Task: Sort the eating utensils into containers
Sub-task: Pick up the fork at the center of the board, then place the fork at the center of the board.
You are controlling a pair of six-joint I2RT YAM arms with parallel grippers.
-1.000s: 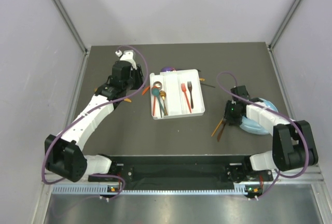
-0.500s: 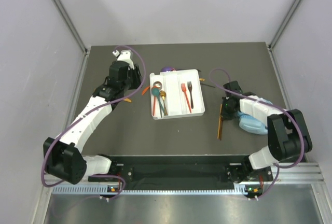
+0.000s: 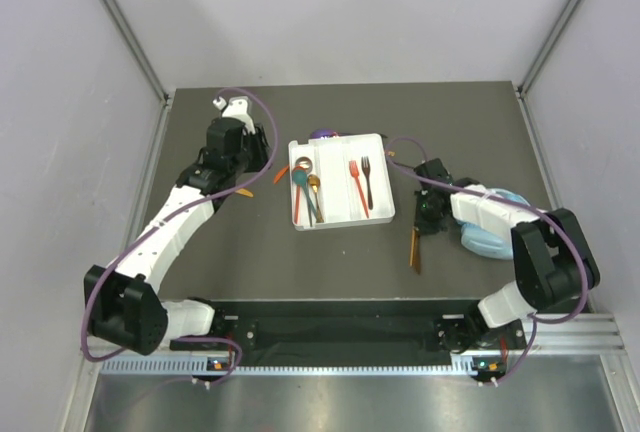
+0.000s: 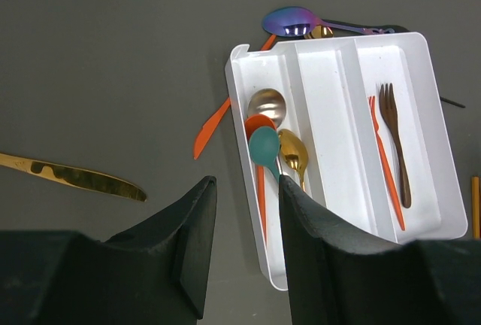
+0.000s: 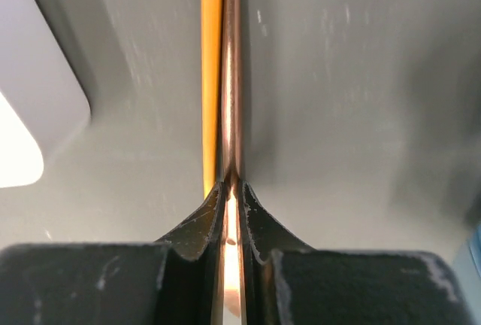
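Right gripper [image 5: 231, 186]: the fingers [image 5: 197, 223] are closed tight on a thin copper stick [image 5: 231, 77], which passes between the pads and runs straight out ahead. An orange stick [image 5: 212, 77] lies pressed alongside it, on the side nearer the tray. Whether that one is also pinched cannot be told. From above, this gripper sits just off the near right corner of the white tray [image 4: 331, 126], with the sticks pointing away from the tray toward the near table edge. A light-blue container lies farther right of the tray, beyond the gripper.

Left gripper [image 4: 244, 186]: the fingers [image 4: 188, 242] stand partly apart with nothing between them, over the dark table [image 3: 250, 242] just left of the tray.

Tray contents:
- Left compartment: four spoons [image 4: 264, 144], coloured silver, red, teal and gold, with their bowls clustered together.
- Right compartment: two forks [image 4: 394, 137], one orange and one dark brown, lying lengthwise.

Utensils outside the tray:
- A purple spoon [image 4: 293, 20] lies just beyond the far end.
- An orange knife [image 4: 213, 122] lies close beside the left wall.
- A gold knife [image 4: 75, 177] lies well left of the tray.
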